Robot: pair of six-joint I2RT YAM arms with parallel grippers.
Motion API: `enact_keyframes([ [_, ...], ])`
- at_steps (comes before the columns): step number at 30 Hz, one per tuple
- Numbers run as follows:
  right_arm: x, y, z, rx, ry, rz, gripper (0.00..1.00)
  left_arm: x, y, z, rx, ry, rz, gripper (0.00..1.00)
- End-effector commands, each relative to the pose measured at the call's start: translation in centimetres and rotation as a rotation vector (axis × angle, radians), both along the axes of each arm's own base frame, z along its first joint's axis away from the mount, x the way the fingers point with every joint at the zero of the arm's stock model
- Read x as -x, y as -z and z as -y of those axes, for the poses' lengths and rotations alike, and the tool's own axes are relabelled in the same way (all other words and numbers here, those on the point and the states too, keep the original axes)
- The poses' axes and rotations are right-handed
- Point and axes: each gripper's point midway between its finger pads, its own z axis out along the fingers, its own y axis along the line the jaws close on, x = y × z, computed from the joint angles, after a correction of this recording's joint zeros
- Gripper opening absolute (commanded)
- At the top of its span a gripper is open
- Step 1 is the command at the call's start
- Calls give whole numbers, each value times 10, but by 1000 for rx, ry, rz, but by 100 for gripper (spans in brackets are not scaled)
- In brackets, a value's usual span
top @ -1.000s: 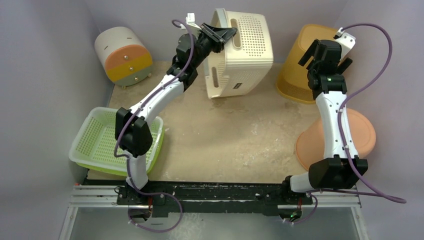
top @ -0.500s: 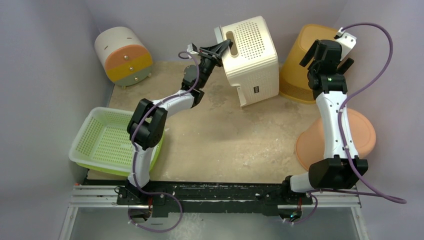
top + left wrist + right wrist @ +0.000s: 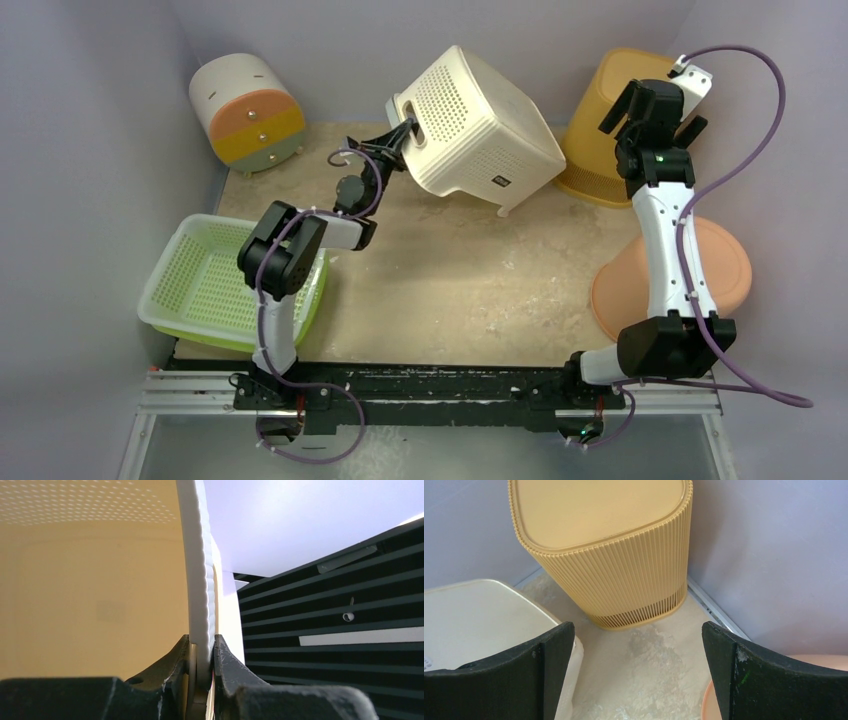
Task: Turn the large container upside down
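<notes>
Top external: boxy cream container (image 3: 480, 128) (perforated plastic)

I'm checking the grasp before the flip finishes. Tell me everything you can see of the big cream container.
The large container is cream, plastic-looking, boxy, with perforated walls, a slot handle near the rim, a dark label and small feet. It is tipped diagonally at the back of the table, beside the ribbed yellow bin. The left hand is shut on its rim; table contact is unclear.
</notes>
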Motion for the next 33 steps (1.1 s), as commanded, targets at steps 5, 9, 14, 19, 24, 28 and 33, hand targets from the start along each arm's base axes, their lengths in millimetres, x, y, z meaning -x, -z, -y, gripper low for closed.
enact_keyframes([
  [5,-2,-18,0,7,-10,57,100,-5,61,-1,-362,71,-160,17],
  [9,-4,-15,-1,3,-20,53,100,-13,88,0,-462,91,-225,23],
  [14,-4,-16,-2,2,-26,56,100,-18,127,-1,-647,107,-320,31],
  [19,-3,-15,-2,2,-27,55,100,-21,148,-11,-761,98,-371,31],
  [24,-4,-13,-4,-3,-37,53,100,-24,164,-21,-891,94,-414,31],
  [28,-4,-12,-5,-9,-42,54,100,-22,186,-32,-1058,94,-475,32],
  [33,-5,-11,-7,-15,-49,57,100,-18,210,-42,-1188,106,-525,32],
])
